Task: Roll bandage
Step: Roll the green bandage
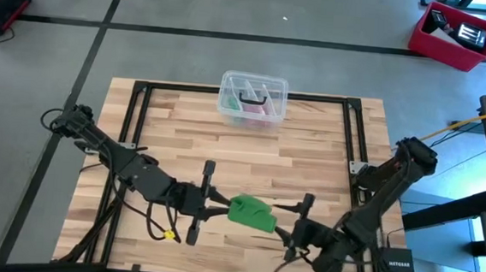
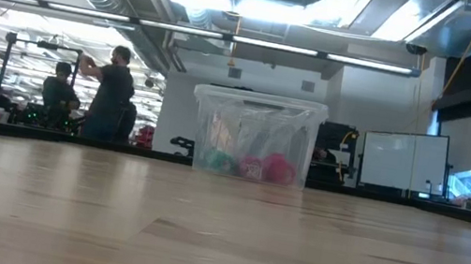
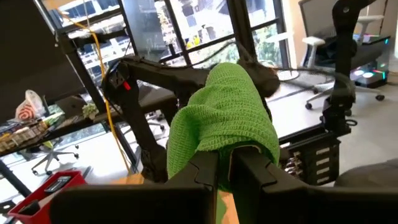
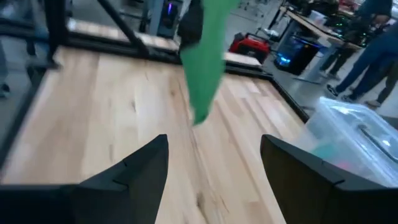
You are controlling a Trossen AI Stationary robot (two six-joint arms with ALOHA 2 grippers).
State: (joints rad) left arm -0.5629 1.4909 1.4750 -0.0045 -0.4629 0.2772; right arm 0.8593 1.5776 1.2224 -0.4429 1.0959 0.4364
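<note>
The bright green bandage (image 1: 250, 212) is a bunched wad held above the table's near middle. My left gripper (image 1: 221, 208) reaches in level from the left and is shut on it; in the left wrist view the bandage (image 3: 224, 118) bulges past the fingertips. My right gripper (image 1: 293, 225) stands open just right of the bandage, touching nothing. In the right wrist view a flap of the bandage (image 4: 204, 62) hangs down ahead of my right gripper (image 4: 214, 168). The low view shows neither arm. My left gripper pinches the bandage's near edge (image 3: 219, 154) between its two shut fingers (image 3: 205, 168), coming in level from the table's left. Several folds bunch up over and beyond the fingertips. The bandage is lifted clear, and its loose end (image 4: 200, 115) hangs slack above the wood.
A clear plastic box (image 1: 252, 98) with pink and green items stands at the far middle, seen also in the low view as the clear box (image 2: 256, 135). Black frame rails (image 1: 138, 103) run along the tabletop's sides. People stand in the room behind (image 2: 109, 93).
</note>
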